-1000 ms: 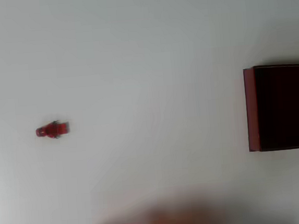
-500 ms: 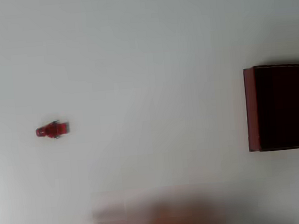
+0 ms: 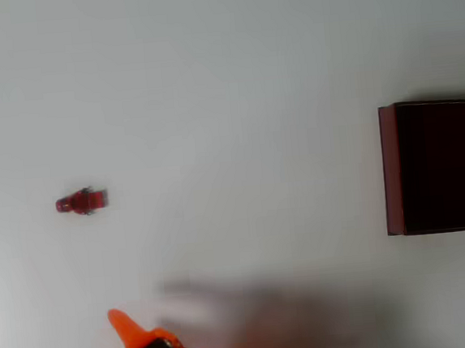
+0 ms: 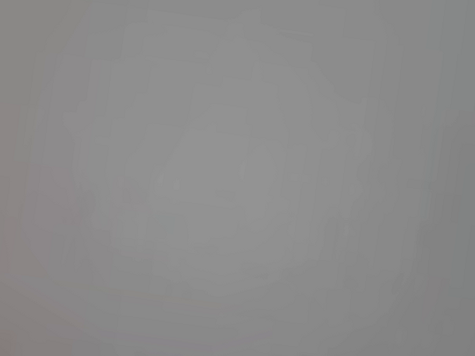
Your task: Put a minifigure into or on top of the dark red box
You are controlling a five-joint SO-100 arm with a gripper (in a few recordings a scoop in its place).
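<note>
Minifigure (image 3: pixel 81 202): lies flat on the white table (image 3: pixel 224 77) at the left of the overhead view, head toward the left edge; nothing touches it.
Gripper (image 3: pixel 128 334): orange, enters at the bottom edge of the overhead view, below and a little right of the minifigure and well apart from it; one pointed tip aims up and left; whether the jaws stand wide or closed cannot be told.
Arm: a blurred reddish-grey smear runs along the bottom edge to the right of the gripper.
Dark red box (image 3: pixel 391 170): sits at the right edge of the overhead view, maroon left wall visible, interior almost black, cut off by the frame; far from the minifigure.
Wrist view: blurred grey surface, with an orange sliver at the bottom edge.
</note>
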